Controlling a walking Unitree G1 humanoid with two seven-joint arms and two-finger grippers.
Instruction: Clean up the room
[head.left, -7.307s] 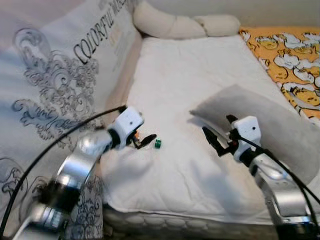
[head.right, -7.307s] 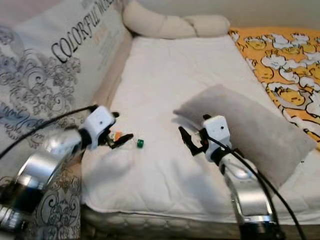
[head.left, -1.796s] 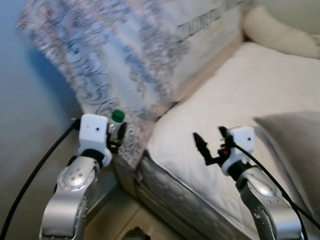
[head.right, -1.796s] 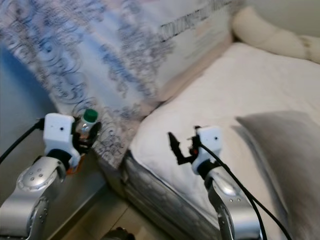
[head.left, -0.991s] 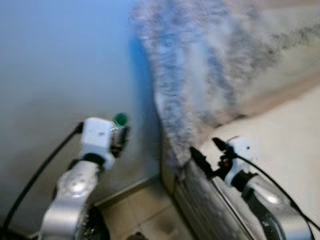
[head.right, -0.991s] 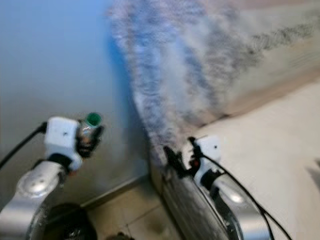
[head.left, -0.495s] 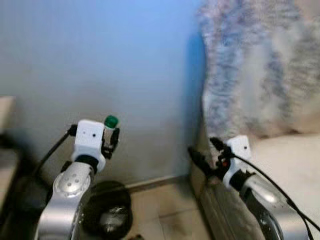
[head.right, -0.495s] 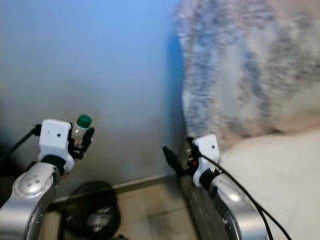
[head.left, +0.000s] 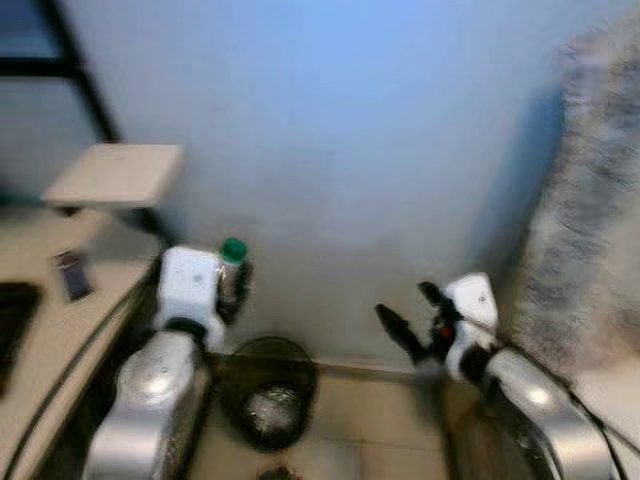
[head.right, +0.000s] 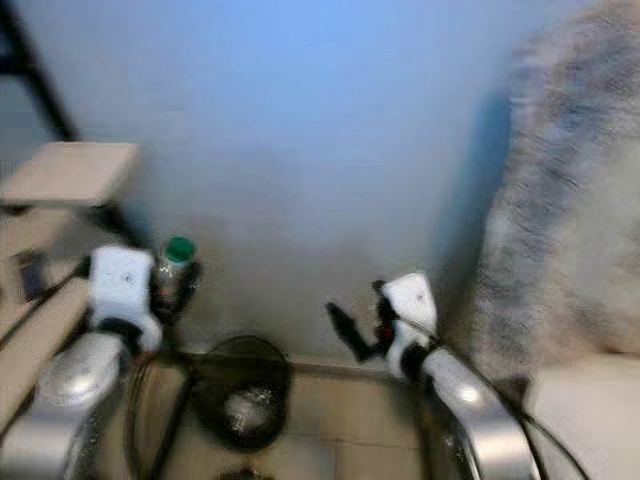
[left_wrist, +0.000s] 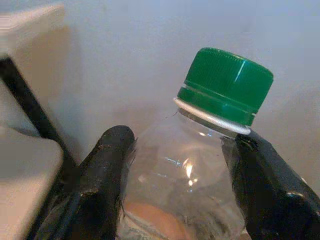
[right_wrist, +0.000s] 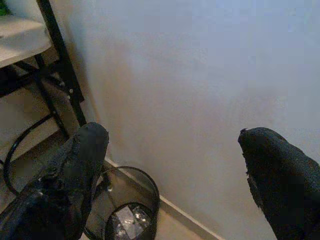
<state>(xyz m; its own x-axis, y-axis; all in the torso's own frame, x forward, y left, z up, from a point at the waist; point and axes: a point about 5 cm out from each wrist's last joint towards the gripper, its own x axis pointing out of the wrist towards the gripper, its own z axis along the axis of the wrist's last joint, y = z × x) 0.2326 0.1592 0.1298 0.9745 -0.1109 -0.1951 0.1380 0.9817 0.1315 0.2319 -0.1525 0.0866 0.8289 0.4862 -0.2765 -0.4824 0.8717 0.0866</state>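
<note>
My left gripper is shut on a clear plastic bottle with a green cap, held upright in front of the pale wall. The bottle's shoulder sits between the two black fingers in the left wrist view. A dark wire waste bin stands on the floor just below and to the right of that gripper, with something crumpled inside. My right gripper is open and holds nothing, at mid height right of the bin.
A pale tabletop with a small dark object runs along the left. A light shelf on a black frame stands behind it. The patterned bedding hangs at the right edge. Tiled floor lies between bin and bed.
The camera has swung further left: the bedding slid to the right edge, and the table and shelf came into view. The bin now sits nearer centre. The left gripper still holds the bottle.
</note>
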